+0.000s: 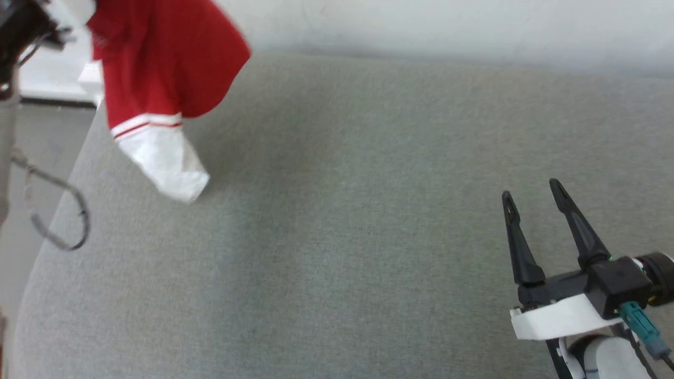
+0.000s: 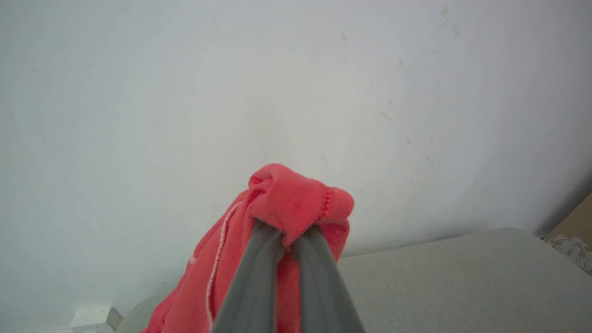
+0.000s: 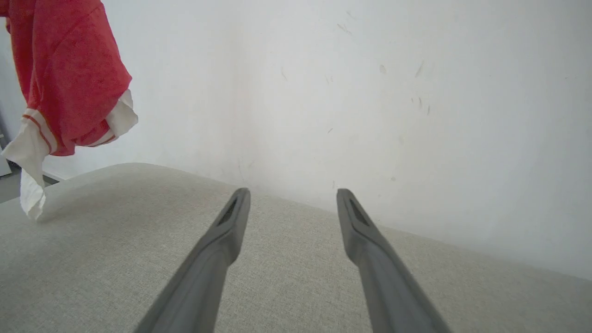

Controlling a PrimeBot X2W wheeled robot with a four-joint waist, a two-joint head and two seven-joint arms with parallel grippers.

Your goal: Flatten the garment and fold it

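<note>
**STATUS: GARMENT LIFTED, FLATTENING NOT BEGUN**

The left jaws were clamped on a bunched red fold of the red jersey T-shirt (image 2: 286, 199), with the fingers (image 2: 252, 282) pressed together through the cloth. The right jaws stood wide apart and empty, well above the grey fabric-covered tabletop (image 1: 337, 237) and well apart from the shirt. The T-shirt hung crumpled over the tabletop's far left corner, and one white sleeve (image 1: 163, 158) dangled to about surface level. Judged progress: no part was spread flat and no fold was made. Laying out, smoothing and all folding were outstanding.
</note>
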